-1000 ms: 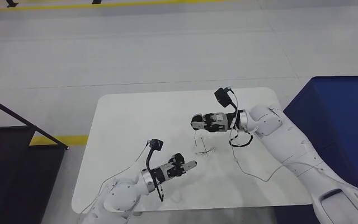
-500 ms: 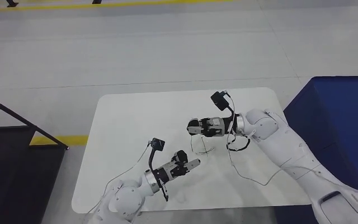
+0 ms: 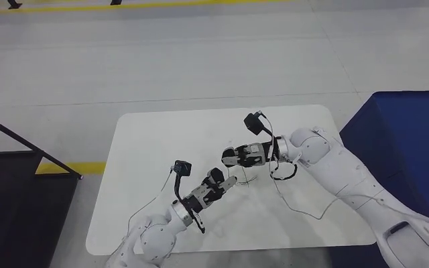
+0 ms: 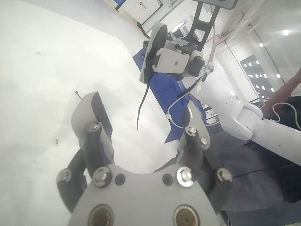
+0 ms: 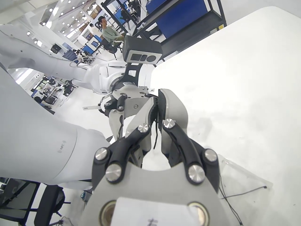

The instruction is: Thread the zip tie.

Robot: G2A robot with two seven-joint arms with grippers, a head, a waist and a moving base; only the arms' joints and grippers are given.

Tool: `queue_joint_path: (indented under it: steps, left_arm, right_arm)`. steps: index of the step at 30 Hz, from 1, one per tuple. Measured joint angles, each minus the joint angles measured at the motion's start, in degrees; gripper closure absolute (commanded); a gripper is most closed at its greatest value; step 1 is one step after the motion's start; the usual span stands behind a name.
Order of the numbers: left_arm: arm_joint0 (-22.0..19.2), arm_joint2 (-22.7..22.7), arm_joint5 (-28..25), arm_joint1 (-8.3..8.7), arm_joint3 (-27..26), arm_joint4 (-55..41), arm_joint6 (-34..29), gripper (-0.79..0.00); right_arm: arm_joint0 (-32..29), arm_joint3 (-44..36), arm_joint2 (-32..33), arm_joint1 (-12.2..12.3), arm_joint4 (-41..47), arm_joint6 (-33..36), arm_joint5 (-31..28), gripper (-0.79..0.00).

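A thin black zip tie point(image 4: 143, 99) hangs free from my right gripper point(image 4: 147, 55), which is shut on its upper end above the white table point(image 3: 154, 147). In the right wrist view the strand point(image 5: 155, 131) runs between the closed fingers of that gripper point(image 5: 157, 99). My left gripper point(image 4: 143, 112) is open just below and in front of it, with the tie's loose tip dangling between its two fingers and touching neither. In the top view the right gripper point(image 3: 226, 155) and the left gripper point(image 3: 231, 179) stand close together near the table's middle.
Loose black zip ties point(image 5: 244, 190) lie on the table beneath the right gripper. A blue cabinet point(image 3: 395, 147) stands past the table's right edge, and a dark frame point(image 3: 27, 187) past the left. A white cable point(image 3: 301, 204) trails from the right arm.
The left gripper has risen and moved toward the right gripper. The right gripper has shifted left with the zip tie, so the two now nearly meet.
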Motion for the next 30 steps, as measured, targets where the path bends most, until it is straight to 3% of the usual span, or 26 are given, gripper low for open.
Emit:
queue_joint_path:
  steps: [8, 13, 21, 29, 30]
  left_arm:
    - [0.4, 1.4, 2.8, -0.18, 0.4, 4.7, 0.3, -0.339]
    - [-0.3, 2.3, 4.0, -0.43, 1.4, 4.5, -0.7, -0.311]
    - [-0.3, 1.3, 3.1, -0.51, 1.2, 2.7, 0.0, -0.339]
    - [0.1, 0.5, 2.9, -0.51, 0.4, 2.3, 0.5, -0.194]
    - [0.1, 0.5, 3.0, -0.53, 0.4, 2.3, 0.5, -0.129]
  right_arm:
    - [1.2, 1.2, -1.7, -0.1, -0.1, -0.9, -0.9, 0.000]
    - [1.7, 1.3, -2.7, -0.2, -0.2, -1.4, -1.4, 0.000]
    - [2.2, 1.9, -3.7, -0.3, -1.2, -1.8, -1.8, 0.000]
    - [2.6, 1.6, -4.7, -0.5, -2.4, -1.6, -1.6, 0.000]
    - [2.7, 1.7, -4.8, -0.5, -2.5, -1.6, -1.6, 0.000]
